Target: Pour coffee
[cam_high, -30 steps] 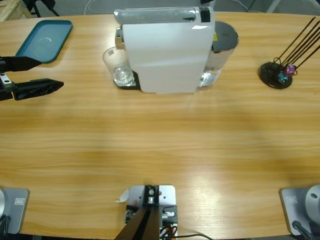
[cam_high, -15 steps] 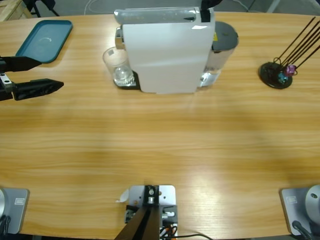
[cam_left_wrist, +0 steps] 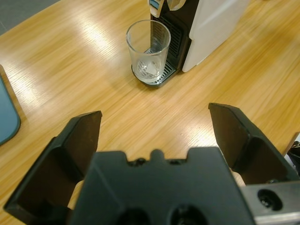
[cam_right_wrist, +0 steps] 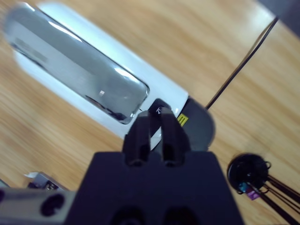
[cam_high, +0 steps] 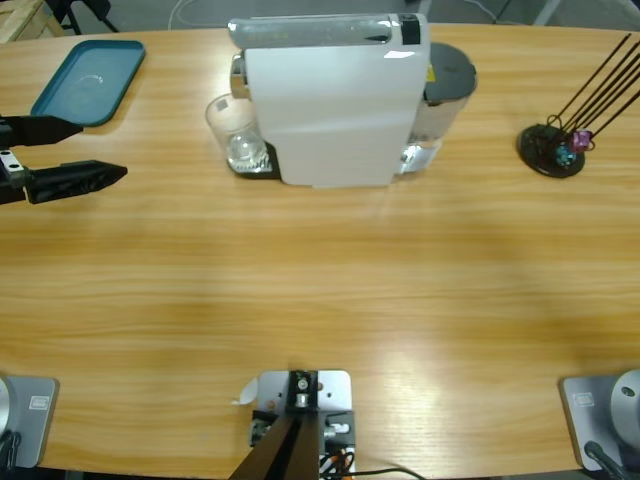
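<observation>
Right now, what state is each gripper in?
Left gripper: open, holding nothing, aimed at the glass.
Right gripper: shut, empty, above the coffee machine.

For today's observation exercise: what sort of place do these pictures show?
Probably a robotics lab set up as a coffee station: a white capsule coffee machine, a clear glass on its drip tray, and a capsule stand on a wooden table.

Wooden table [cam_high: 320, 290]: coffee machine [cam_high: 330, 100], tray [cam_high: 88, 80]

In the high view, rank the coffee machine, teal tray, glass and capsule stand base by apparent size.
1. Coffee machine, clearly largest.
2. Teal tray.
3 and 4. Glass and capsule stand base look about alike, so I would not rank them.
</observation>
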Motion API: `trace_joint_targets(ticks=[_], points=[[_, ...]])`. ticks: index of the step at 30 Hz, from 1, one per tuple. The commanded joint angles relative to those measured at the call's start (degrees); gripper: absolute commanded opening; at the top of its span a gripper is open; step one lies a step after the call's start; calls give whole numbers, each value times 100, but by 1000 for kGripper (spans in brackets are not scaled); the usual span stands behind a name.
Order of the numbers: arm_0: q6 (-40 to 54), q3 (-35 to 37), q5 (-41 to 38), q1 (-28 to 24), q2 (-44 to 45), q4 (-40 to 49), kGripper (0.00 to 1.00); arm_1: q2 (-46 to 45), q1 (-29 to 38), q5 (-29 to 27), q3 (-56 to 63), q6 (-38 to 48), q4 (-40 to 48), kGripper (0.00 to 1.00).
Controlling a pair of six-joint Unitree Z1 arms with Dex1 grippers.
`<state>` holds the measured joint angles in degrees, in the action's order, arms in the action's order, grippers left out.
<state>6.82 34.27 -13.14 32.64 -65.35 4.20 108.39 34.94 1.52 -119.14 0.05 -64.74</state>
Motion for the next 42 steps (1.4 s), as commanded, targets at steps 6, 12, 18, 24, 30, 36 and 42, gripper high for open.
trace_joint_targets(ticks=[6,12,18,24,30,36,42], points=[[13,-185,-57,120,221,-77,1000,-265,30,103,-100,515,-689,1000],[13,-183,-113,161,181,-77,1000,-239,30,94,-109,536,-698,1000],[30,-176,-30,164,163,-77,1000,-190,30,53,-135,548,-675,1000],[30,-199,-30,164,128,-84,1000,-186,30,-3,-100,540,-647,1000],[30,-175,-48,164,111,-86,1000,-149,39,-43,-139,540,-601,1000],[23,-175,-36,164,114,-86,1000,-158,48,-47,-134,540,-601,1000],[13,-192,-64,164,84,-86,1000,-142,48,-52,-153,540,-601,1000]])
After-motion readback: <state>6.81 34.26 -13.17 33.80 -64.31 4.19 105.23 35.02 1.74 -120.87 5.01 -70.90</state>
